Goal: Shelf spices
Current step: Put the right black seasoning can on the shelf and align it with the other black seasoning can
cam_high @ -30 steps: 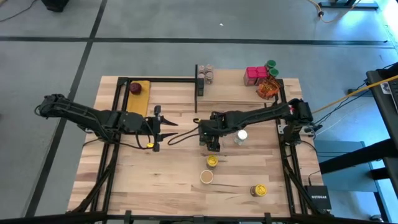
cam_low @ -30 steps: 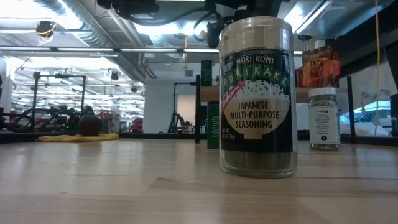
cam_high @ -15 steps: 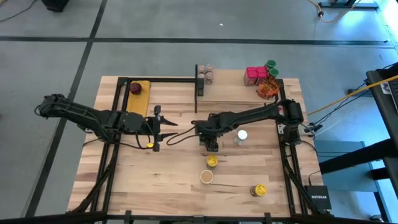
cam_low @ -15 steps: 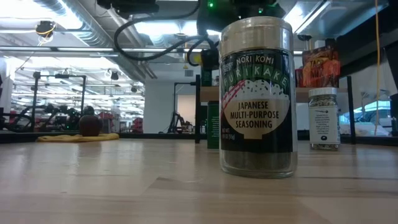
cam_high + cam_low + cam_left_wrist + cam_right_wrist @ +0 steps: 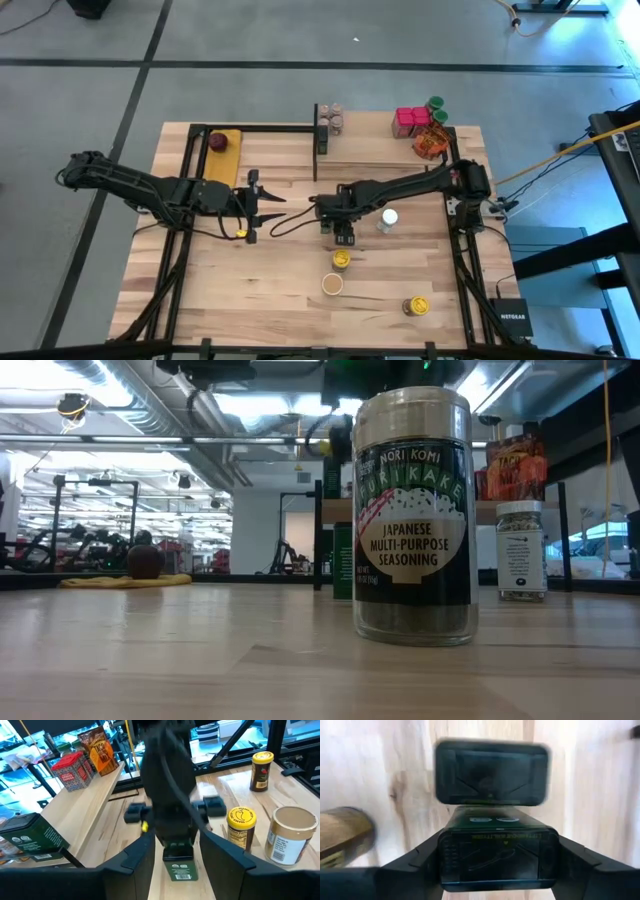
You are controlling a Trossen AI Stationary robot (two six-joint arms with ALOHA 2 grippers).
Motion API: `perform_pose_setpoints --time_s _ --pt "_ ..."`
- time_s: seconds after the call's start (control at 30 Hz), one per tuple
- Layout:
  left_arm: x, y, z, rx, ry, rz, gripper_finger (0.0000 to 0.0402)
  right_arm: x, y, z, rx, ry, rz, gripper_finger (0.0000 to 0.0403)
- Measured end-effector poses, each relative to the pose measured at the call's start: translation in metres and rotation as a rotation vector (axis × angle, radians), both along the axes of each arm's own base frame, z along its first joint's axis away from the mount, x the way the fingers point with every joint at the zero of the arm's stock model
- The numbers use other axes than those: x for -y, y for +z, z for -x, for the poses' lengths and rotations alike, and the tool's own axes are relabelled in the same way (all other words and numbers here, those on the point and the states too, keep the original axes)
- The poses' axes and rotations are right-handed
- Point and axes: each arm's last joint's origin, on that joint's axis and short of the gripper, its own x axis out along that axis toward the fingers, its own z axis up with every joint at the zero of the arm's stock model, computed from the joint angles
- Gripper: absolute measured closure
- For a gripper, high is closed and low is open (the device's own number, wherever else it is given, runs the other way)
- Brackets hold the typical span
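While the left tool point(image 5: 262, 208) waits parted left of centre, the right tool point(image 5: 495, 851) straddles an upright dark rectangular tin point(image 5: 496, 854) mid-surface, fingers flanking its narrow sides, closed on it.

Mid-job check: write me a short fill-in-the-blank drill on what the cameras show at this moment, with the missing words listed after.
1. The right gripper has its two fingers on either side of a dark rectangular ____.
2. The pale wood shelf board carries red boxes and an ____ packet.
3. The dark red round thing rests on a ____ pad.
4. The white-lidded jar stands on the plank tabletop beside the ____ arm.

Missing words: tin; orange; yellow; right
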Motion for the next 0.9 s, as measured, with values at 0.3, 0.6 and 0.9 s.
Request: perform_pose_setpoints --time_s 0.3,0.6,0.9 --pt "0.000 0.000 0.000 -0.002 -0.003 -0.012 0.0251 0.005 0.062 0.029 0.128 -0.039 0.109 0.0138" --pt "0.000 0.001 0.000 0.007 -0.004 -0.014 0.0251 0.039 0.112 0.057 0.271 -0.132 0.254 0.0138" --pt "0.000 0.001 0.000 0.005 -0.007 -0.025 0.0251 0.102 0.121 0.059 0.361 -0.260 0.301 0.0134"
